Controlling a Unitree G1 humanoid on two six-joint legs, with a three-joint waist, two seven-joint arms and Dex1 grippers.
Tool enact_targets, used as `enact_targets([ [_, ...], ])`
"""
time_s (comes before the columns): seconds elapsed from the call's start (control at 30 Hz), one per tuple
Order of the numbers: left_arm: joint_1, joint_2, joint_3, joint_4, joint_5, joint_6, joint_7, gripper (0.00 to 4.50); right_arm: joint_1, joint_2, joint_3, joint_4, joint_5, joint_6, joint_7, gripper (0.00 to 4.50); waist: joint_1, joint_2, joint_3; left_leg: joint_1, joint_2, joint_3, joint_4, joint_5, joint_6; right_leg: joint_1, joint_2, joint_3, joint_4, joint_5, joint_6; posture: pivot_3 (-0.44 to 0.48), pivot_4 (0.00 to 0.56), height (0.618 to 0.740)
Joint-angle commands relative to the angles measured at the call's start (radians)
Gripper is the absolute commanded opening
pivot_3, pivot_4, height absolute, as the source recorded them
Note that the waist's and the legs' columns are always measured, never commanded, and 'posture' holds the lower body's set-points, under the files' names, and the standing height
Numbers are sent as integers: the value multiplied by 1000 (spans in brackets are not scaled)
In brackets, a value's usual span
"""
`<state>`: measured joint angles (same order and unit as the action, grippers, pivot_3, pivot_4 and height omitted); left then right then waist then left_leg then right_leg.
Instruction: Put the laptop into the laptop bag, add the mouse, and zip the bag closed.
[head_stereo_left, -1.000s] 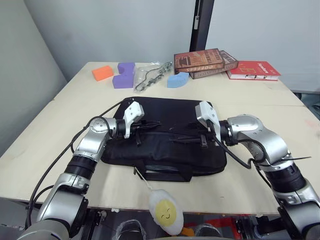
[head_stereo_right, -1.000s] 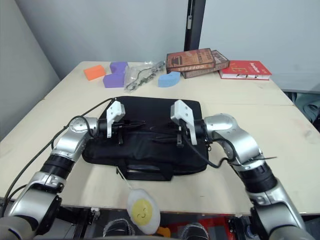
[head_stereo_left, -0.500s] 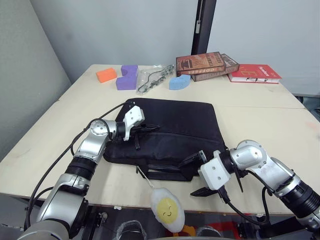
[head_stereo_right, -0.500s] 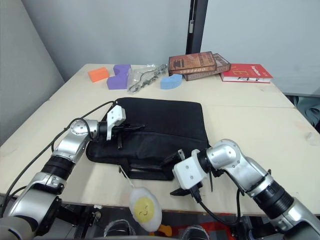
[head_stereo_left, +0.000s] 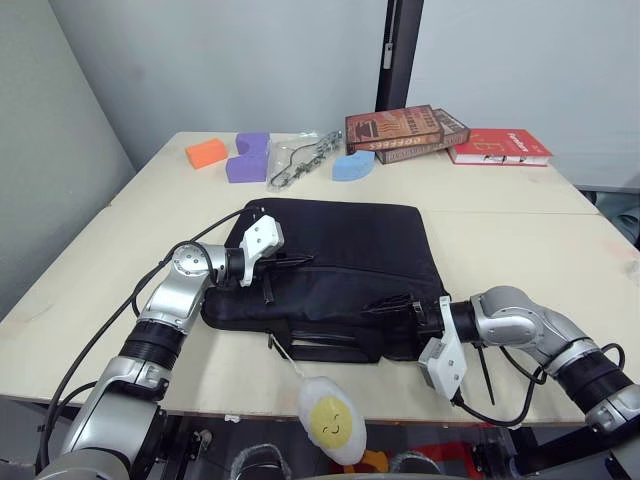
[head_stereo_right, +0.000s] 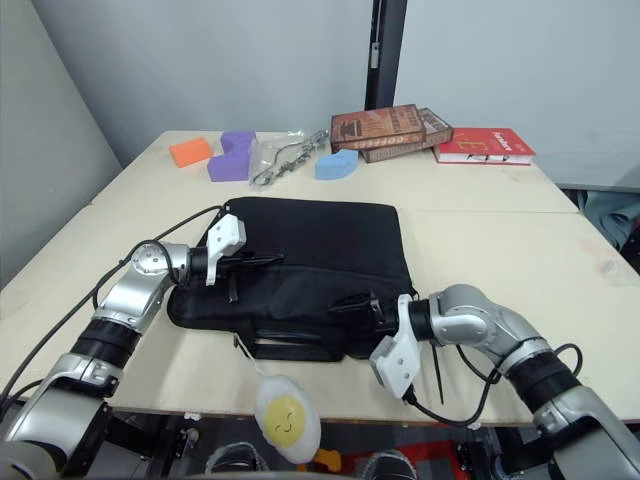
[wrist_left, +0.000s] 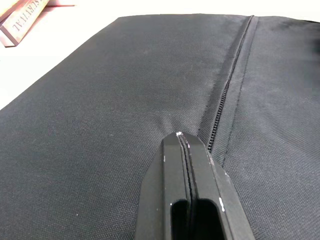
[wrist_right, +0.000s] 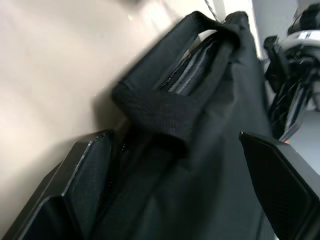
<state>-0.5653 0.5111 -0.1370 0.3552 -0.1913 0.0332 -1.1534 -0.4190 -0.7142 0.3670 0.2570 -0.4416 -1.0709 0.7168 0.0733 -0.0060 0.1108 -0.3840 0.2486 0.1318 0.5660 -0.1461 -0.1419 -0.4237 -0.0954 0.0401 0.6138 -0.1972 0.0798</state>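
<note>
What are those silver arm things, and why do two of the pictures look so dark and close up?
Those are a robot's two arms. Two pictures come from cameras on its head, looking down at a table. The dark close ones come from little cameras on each wrist. The left gripper has its two black fingers pressed together, resting on the black laptop bag. The right gripper is open at the bag's near corner, by a handle. It holds nothing. At the back lie books, foam blocks and a clear packet. A soft egg toy dangles from the bag.
</note>
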Motion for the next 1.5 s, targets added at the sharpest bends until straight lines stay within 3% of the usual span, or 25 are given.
enact_targets([
  [0.03, 37, -3, -63, 25, 43, 37, -25, 0, -30, 30, -9, 26, -54, -19, -79, 4219, -3, 0, 0, 0, 0, 0, 0, 0, 0, 0, 0, 0, 0, 0, 0, 0, 150, 734],
  [0.2, 44, -1, -63, 29, 47, 37, -18, 0, -21, 25, 47, -14, 63, -46, -61, 4219, -5, 0, 0, 0, 0, 0, 0, 0, 0, 0, 0, 0, 0, 0, 0, 0, 150, 734],
  [0.23, 47, -1, -63, 26, 46, 38, -19, 0, -20, 18, 60, -19, 104, -35, -45, 3987, -4, 0, 0, 0, 0, 0, 0, 0, 0, 0, 0, 0, 0, 0, 0, 0, 150, 734],
  [0.47, 44, -2, -62, 29, 47, 36, -17, 0, -12, -11, 96, -40, 262, 49, 34, 1770, -4, 0, 0, 0, 0, 0, 0, -1, 1, -1, 0, 0, -2, 0, 0, 0, 150, 734],
  [0.53, 41, -3, -61, 36, 51, 29, -13, 0, -6, -19, 98, -65, 313, 83, 62, 872, -3, 0, 0, 0, 0, 0, -1, -1, 1, -1, 0, -1, -2, 0, 0, 0, 150, 734],
  [0.63, 41, -4, -63, 38, 52, 28, -14, 0, 4, -31, 97, -124, 407, 172, 111, 26, -3, 0, 0, 0, 0, 0, -1, -1, 1, -1, 0, -1, -2, 0, 0, 0, 150, 734],
  [0.83, 37, -3, -70, 49, 57, 12, -26, 0, 74, -42, 66, -357, 764, 669, 224, 26, 2, 1, 1, 0, 0, 0, -3, -1, 1, -1, 0, -1, -3, 0, 0, 0, 150, 734],
  [0.97, 33, -6, -76, 56, 62, -2, -30, 0, 104, -27, 18, -470, 956, 1001, 205, 26, 6, 1, 1, 0, 0, 0, -4, -1, 1, -1, 0, -1, -3, 0, 0, 0, 150, 734],
  [1.1, 33, -6, -77, 58, 61, -3, -32, 0, 124, -16, -21, -541, 1021, 1209, 184, 26, 9, 1, 1, 0, 0, 0, -5, -1, 1, -2, 0, -1, -4, 0, 0, 0, 150, 734],
  [1.3, 38, -5, -77, 54, 59, 1, -39, 0, 162, 78, -139, -584, 1189, 1523, 14, 26, 16, 1, 1, 0, 0, 1, -7, 0, 0, -3, 0, -1, -4, -1, 1, 0, 150, 734],
  [1.5, 37, -3, -75, 51, 55, 3, -45, 0, 166, 123, -204, -614, 1290, 1734, -68, 26, 18, 1, 1, 0, 0, 1, -8, 0, -1, -4, 0, -1, -4, -1, 2, 0, 150, 734],
])
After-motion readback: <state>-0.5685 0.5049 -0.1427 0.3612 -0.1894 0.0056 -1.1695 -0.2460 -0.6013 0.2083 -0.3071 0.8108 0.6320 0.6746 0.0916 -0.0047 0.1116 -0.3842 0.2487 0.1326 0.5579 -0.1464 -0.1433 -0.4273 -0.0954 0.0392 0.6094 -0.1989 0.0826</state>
